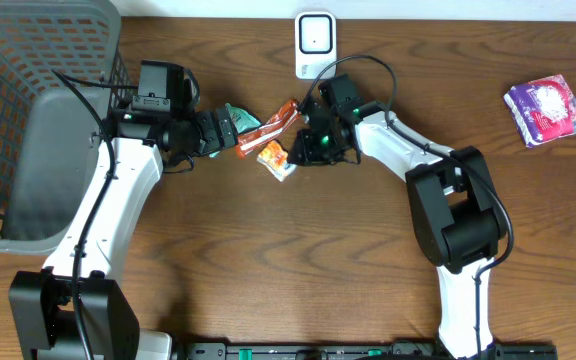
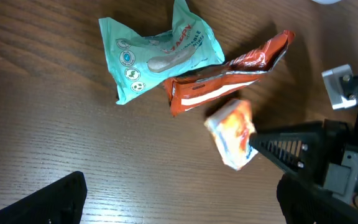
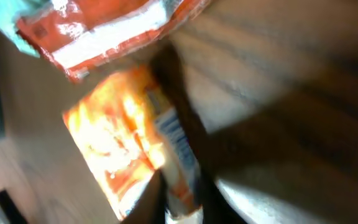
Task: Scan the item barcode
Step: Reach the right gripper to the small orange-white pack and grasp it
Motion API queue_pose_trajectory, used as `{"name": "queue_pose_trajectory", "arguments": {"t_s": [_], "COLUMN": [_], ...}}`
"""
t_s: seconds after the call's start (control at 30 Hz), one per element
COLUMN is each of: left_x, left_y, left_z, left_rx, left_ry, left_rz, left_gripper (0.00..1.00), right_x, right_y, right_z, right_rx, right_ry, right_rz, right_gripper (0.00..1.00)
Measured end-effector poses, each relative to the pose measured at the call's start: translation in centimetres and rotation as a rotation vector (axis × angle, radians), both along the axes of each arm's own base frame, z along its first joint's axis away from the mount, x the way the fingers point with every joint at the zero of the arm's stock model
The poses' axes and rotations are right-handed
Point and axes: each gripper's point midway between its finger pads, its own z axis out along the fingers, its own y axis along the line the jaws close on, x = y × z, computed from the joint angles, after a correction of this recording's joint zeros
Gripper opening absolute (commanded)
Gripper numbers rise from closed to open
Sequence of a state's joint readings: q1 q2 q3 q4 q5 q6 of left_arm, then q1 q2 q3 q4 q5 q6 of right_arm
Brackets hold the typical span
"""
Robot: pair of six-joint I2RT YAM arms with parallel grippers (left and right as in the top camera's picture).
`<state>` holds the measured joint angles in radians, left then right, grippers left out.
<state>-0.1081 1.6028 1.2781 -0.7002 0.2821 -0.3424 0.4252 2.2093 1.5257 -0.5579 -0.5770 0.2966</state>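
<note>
Orange packet [image 3: 120, 146] near table's far edge, right gripper [image 1: 296, 153] pinching its edge. Left gripper [image 1: 227, 128] wide open, empty.

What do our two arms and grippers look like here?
Left arm and right arm: white link shells, black joint housings, loose black cables running along them. Left gripper and right gripper are black; the right's fingers show a ribbed, tapering surface. No markings legible.

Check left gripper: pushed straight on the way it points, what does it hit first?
Probably bare table: the left gripper is open over wood, with the red packet and teal packet farther ahead. Depth is unclear.
</note>
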Motion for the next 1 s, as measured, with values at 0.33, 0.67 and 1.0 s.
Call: {"name": "queue_pose_trajectory", "arguments": {"t_s": [0.33,0.67,1.0], "left_x": [0.0,0.0,0.0], "left_y": [0.0,0.0,0.0], "left_z": [0.0,0.0,0.0], "left_rx": [0.0,0.0,0.0], "left_ry": [0.0,0.0,0.0], "left_rz": [0.0,0.0,0.0], "left_gripper": [0.98,0.98,0.98], "right_x": [-1.7,0.4,-0.6], "right_y": [-6.4,-9.3,-3.3], "right_z": [3.3,11.5,7.4], "right_rx": [-0.334,-0.41,-0.409], "right_ry": [-0.009,-0.271,-0.304], "right_rz": [-0.12,-0.236,-0.048], "right_gripper": [0.01,0.36,0.41]}}
